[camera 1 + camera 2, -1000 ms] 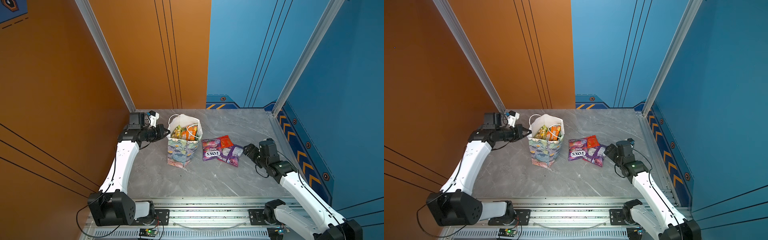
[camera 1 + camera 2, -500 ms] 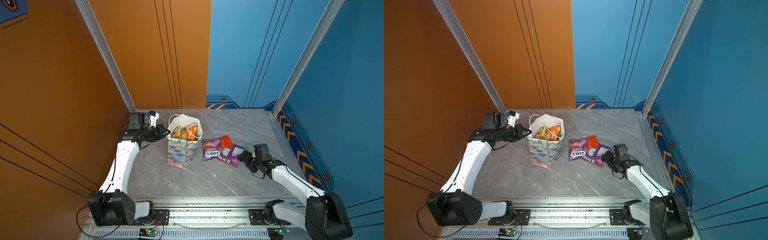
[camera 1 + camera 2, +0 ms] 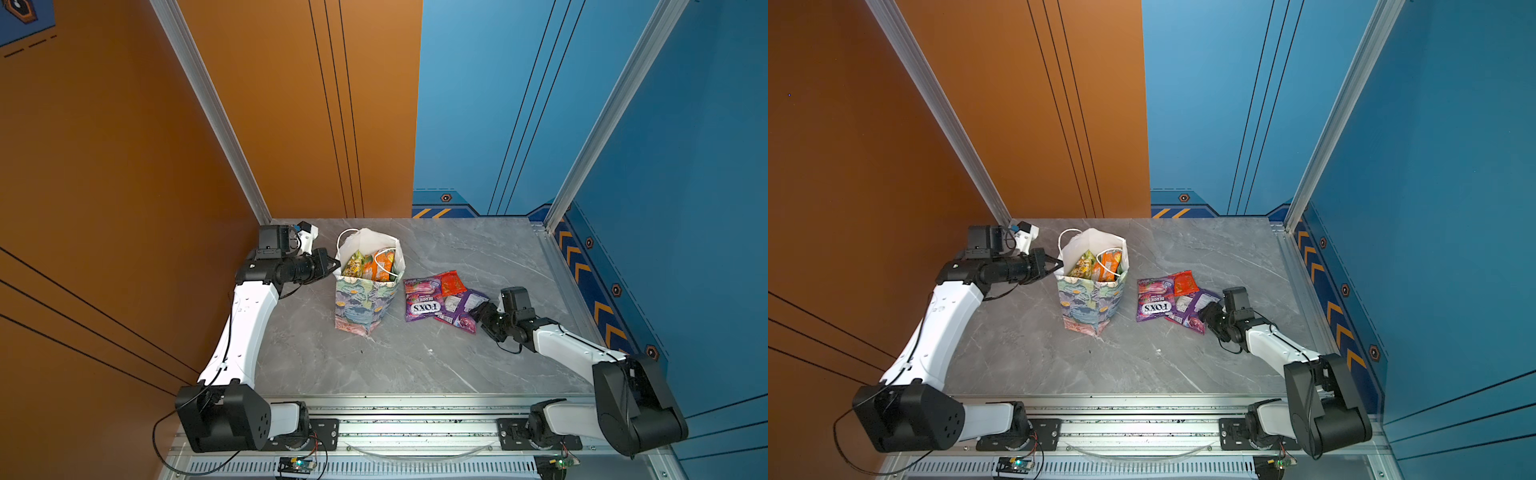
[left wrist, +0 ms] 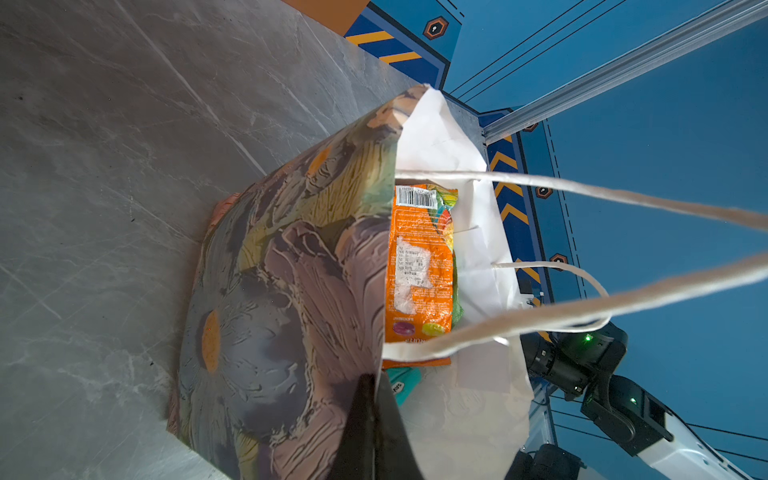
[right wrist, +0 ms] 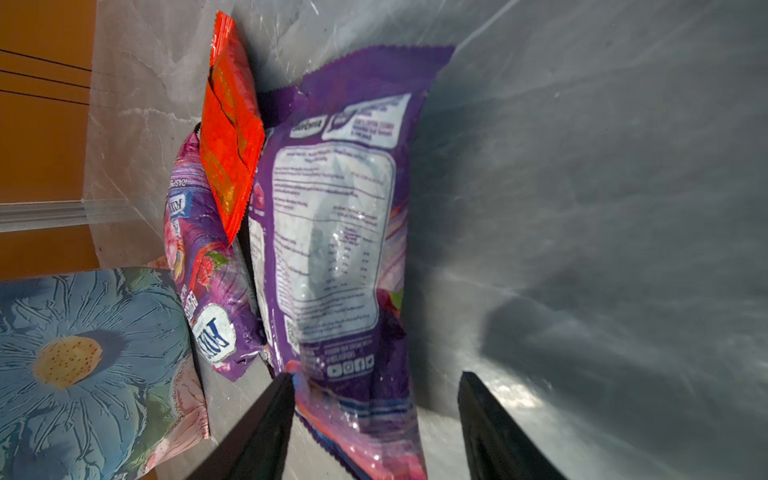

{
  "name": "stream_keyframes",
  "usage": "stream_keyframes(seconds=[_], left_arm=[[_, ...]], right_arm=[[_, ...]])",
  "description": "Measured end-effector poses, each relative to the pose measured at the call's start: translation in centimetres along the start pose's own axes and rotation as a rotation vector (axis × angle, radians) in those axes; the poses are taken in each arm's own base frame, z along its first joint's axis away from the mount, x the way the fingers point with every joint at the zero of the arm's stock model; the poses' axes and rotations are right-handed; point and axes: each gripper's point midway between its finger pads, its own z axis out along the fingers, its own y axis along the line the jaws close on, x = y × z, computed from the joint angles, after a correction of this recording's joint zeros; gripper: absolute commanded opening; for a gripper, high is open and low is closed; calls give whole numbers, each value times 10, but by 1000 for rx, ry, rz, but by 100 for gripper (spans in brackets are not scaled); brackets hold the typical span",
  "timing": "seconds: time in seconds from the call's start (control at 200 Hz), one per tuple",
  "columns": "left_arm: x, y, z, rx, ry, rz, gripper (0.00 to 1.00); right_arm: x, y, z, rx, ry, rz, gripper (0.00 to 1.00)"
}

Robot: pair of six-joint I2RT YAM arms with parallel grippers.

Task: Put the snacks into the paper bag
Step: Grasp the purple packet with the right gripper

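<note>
The left pincer [image 4: 370,390] is clamping shut on the paper bag [image 4: 266,291]; the right pincer [image 5: 376,376] is hanging open astride the purple packet [image 5: 332,232].

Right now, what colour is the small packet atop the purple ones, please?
Red-orange packet; clearest in the right wrist view.

A robotics lab test cell: a grey marble-patterned surface [image 3: 478,257] boxed in by flat orange panels [image 3: 104,145] and blue panels [image 3: 478,104] on bare aluminium posts [image 3: 208,112], with two white-and-black robot arms [image 3: 245,324] mounted on a slotted aluminium rail [image 3: 415,419] beside exposed circuit boards [image 3: 297,463] and loose cables [image 3: 158,440].
</note>
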Motion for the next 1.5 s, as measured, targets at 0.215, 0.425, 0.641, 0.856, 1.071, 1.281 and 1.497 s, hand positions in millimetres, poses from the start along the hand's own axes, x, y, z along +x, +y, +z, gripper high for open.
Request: stream_keyframes(seconds=[0.215,0.425,0.641,0.856,1.071,1.281,1.497], left_arm=[[0,0,0,0,0,0,0],[0,0,0,0,0,0,0],[0,0,0,0,1,-1,0],[1,0,0,0,1,0,0],[1,0,0,1,-2,2,0],[0,0,0,1,-2,2,0],[1,1,1,2,-3,3,0]], right_arm=[[-3,5,9,-30,-1,24,54],[-5,6,15,-43,-7,37,44],[-6,9,18,-60,-8,42,22],[-9,17,8,-82,-33,44,0],[-16,24,-23,-71,-97,12,0],[-27,38,-62,-74,-172,-19,0],[-40,66,-102,-121,-253,-62,0]])
